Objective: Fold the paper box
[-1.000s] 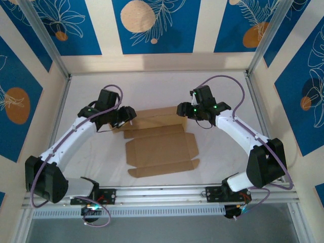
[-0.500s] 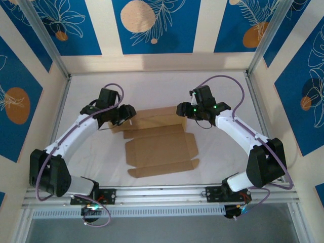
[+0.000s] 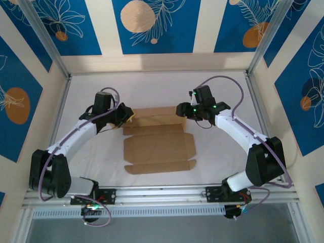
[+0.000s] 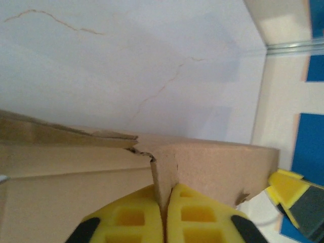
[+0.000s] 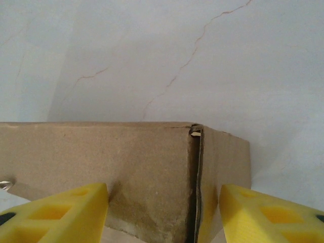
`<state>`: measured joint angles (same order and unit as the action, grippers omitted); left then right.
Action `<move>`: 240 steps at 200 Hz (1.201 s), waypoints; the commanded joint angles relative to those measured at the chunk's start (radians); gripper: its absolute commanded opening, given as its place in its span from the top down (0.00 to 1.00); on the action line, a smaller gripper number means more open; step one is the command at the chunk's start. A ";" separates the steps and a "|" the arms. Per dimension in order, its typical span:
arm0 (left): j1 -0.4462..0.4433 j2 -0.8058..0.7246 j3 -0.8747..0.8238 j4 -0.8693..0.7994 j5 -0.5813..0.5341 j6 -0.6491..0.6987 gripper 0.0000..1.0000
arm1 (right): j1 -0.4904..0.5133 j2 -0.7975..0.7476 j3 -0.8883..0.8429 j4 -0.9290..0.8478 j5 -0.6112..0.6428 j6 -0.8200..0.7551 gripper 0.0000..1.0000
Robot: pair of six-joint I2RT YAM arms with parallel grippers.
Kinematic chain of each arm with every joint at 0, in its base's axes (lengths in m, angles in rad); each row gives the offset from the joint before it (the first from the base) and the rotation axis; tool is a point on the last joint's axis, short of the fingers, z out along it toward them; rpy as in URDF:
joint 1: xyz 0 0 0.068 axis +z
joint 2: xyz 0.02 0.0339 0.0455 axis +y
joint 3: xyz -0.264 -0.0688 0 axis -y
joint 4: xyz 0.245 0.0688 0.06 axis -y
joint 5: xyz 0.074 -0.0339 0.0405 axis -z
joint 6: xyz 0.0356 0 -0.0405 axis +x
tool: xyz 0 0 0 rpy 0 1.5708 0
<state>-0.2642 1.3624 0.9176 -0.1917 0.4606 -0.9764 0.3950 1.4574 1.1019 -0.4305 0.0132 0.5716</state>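
The paper box (image 3: pixel 159 148) lies mid-way across the counter (image 3: pixel 152 91), its far wall raised. Our left hand (image 4: pixel 163 205) is pinched shut on its far-left corner flap. Our right hand (image 5: pixel 162 202), spread apart, straddles the far-right corner. We should close squarely, then fold evenly.

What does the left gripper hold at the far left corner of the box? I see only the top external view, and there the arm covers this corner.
Observer: In the left wrist view, the left gripper is shut on a thin flap at the corner of the paper box.
Operator: And is the right gripper closed on the other corner?
Observer: No. In the right wrist view, the right gripper is open, with its fingers apart on either side of the corner seam.
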 commanded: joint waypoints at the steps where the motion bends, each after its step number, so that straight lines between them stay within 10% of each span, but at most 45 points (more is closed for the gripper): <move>1: 0.019 -0.003 -0.050 0.184 0.077 -0.057 1.00 | -0.038 -0.016 -0.030 0.018 -0.114 0.029 0.39; 185: 0.047 0.145 -0.158 1.147 0.369 -0.646 1.00 | -0.180 -0.020 -0.024 0.104 -0.383 0.057 0.25; 240: 0.047 0.066 -0.148 0.917 0.351 -0.502 1.00 | -0.181 -0.033 -0.012 0.084 -0.346 0.054 0.25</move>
<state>-0.2161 1.5089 0.7521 0.7906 0.7738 -1.5608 0.2081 1.4242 1.0714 -0.3016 -0.3183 0.6159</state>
